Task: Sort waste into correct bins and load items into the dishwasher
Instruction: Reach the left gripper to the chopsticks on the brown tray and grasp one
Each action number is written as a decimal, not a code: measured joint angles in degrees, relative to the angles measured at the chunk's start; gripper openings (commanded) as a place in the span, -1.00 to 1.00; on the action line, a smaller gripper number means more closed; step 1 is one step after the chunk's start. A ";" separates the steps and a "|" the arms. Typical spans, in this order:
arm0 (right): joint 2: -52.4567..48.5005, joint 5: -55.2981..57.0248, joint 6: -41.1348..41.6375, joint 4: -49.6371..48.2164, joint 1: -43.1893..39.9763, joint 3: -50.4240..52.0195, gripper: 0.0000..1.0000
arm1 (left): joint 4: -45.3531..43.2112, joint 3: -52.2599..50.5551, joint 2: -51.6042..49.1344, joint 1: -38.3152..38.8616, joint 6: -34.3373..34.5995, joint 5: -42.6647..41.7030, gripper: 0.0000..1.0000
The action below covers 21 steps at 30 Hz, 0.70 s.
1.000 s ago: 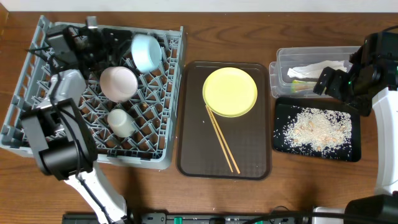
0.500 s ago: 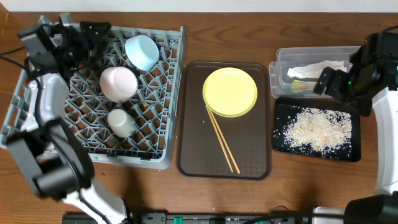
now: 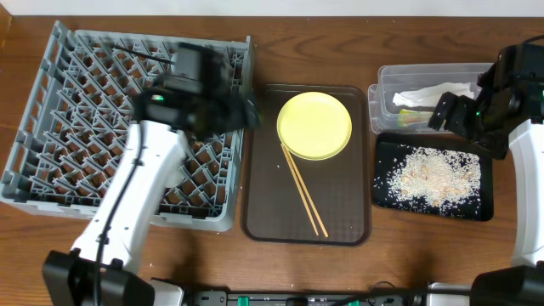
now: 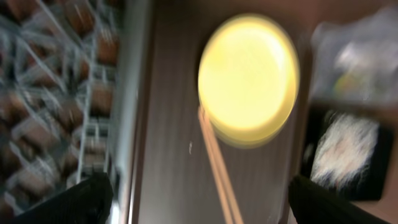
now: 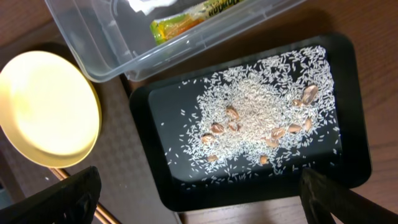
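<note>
The yellow plate (image 3: 314,125) and the wooden chopsticks (image 3: 303,191) lie on a brown serving tray (image 3: 263,212). My left gripper (image 3: 242,110) hovers open and empty at the tray's left edge, beside the grey dish rack (image 3: 68,102). The blurred left wrist view shows the plate (image 4: 249,74) and chopsticks (image 4: 214,168) ahead of the open jaws (image 4: 199,205). My left arm hides the bowls and cup. My right gripper (image 3: 450,115) is open over the black tray (image 3: 387,191) of rice scraps (image 3: 433,174). The clear tub (image 3: 387,85) holds the napkin (image 3: 433,93) and wrapper (image 3: 412,115).
In the right wrist view the open jaws (image 5: 199,199) sit above the black tray's near rim (image 5: 161,180), with rice (image 5: 261,106), the wrapper (image 5: 186,22) and the plate (image 5: 43,106) in sight. Bare wood table (image 3: 255,272) lies in front.
My left arm has swung from the rack's far left corner across the rack to its right edge by the brown tray, now covering the bowls and cup. The right arm has not moved.
</note>
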<state>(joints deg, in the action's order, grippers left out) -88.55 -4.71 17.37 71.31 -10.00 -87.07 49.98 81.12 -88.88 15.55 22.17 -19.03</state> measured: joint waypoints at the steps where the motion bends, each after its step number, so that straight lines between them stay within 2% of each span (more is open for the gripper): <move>1: 0.00 0.00 0.00 0.07 0.00 0.00 0.99 | 1.64 -0.11 0.00 2.08 -0.11 0.76 0.85; 6: 0.00 0.00 0.00 0.24 0.00 0.00 0.99 | 2.49 -1.27 0.00 12.90 1.29 3.72 0.85; 12: 0.00 0.00 -0.48 0.44 0.00 0.00 0.99 | 2.05 -5.84 -6.16 23.89 14.91 14.71 0.85; 16: 0.00 0.00 -0.68 0.50 0.00 0.00 0.99 | -0.31 -6.21 -14.19 27.50 19.71 16.63 0.85; 21: 0.00 0.00 -1.09 0.48 0.00 0.00 0.99 | -0.57 -6.40 -19.39 27.85 24.39 16.85 0.85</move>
<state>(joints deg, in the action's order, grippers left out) -88.55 -4.71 16.27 71.79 -10.00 -87.07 49.41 74.72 -108.27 43.40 46.57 -2.17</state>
